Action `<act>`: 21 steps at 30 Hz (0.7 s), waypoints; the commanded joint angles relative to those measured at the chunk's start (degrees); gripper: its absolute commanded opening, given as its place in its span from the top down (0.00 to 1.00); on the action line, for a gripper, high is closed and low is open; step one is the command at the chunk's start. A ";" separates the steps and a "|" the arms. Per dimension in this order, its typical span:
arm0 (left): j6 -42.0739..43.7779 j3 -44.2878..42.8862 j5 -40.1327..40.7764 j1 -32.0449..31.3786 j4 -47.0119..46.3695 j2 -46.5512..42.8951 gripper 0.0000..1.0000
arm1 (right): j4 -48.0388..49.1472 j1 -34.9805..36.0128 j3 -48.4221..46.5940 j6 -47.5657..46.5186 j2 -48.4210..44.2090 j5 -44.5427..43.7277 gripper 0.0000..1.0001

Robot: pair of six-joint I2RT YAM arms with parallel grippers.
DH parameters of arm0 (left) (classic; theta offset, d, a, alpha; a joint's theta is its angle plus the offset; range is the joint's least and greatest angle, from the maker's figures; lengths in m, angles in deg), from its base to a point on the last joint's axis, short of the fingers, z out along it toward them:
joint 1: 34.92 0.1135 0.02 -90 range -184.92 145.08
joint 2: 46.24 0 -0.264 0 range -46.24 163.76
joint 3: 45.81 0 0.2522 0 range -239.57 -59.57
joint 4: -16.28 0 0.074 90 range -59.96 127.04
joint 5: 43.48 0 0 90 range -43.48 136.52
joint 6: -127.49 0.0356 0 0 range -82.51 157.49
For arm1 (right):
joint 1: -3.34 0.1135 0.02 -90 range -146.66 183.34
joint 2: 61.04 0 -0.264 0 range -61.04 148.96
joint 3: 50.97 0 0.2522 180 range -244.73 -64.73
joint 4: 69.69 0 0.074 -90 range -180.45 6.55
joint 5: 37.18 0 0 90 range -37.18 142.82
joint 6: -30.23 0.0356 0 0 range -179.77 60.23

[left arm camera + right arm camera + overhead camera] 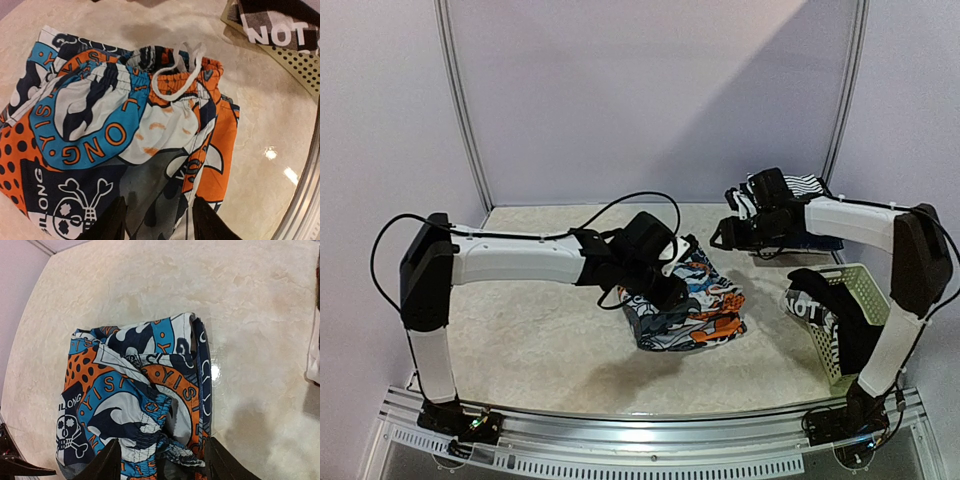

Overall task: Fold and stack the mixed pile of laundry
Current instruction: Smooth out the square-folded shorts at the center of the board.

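Shorts (705, 300) in a busy orange, blue, white and black print lie loosely crumpled on the pale marble-look table (540, 330), to the left of the white lattice basket (860, 290) as the overhead camera sees it, with a strip of bare tabletop between the two. A white drawstring (175, 75) loops across their elastic waistband. The left gripper (670, 295) hangs over the end of the shorts farthest from the basket. Its two dark fingers (112, 220) are partly open, with printed cloth beneath and between them. Whether the tips touch the fabric cannot be told from these views. The right gripper (728, 232) is set back from the basket's far left corner, beyond the shorts and apart from them. Its fingers (107, 460) are likewise partly open with nothing clamped, and its wrist camera looks down on the shorts, which appear framed in the gap. Just behind that gripper, past the basket's far side, lies a white garment with thin black stripes (808, 185), partly hidden by the arm. A black cloth (808, 305) bearing the white letters "NOT" drapes over the basket's left rim, on the side nearest the shorts but not touching them. Neither gripper is near it.
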 commanded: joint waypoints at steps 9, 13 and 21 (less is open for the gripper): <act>-1.30 4.15 -5.60 -1.33 -6.60 5.34 0.59 | -2.46 -0.47 -5.01 -3.08 13.75 18.88 0.56; -1.81 5.94 -6.11 -1.49 -8.22 5.98 0.61 | -2.18 -0.47 -4.76 -2.67 15.36 19.68 0.63; -2.45 7.67 -6.19 -1.95 -10.12 7.37 0.65 | -0.14 -0.45 -4.01 -1.75 16.26 22.84 0.76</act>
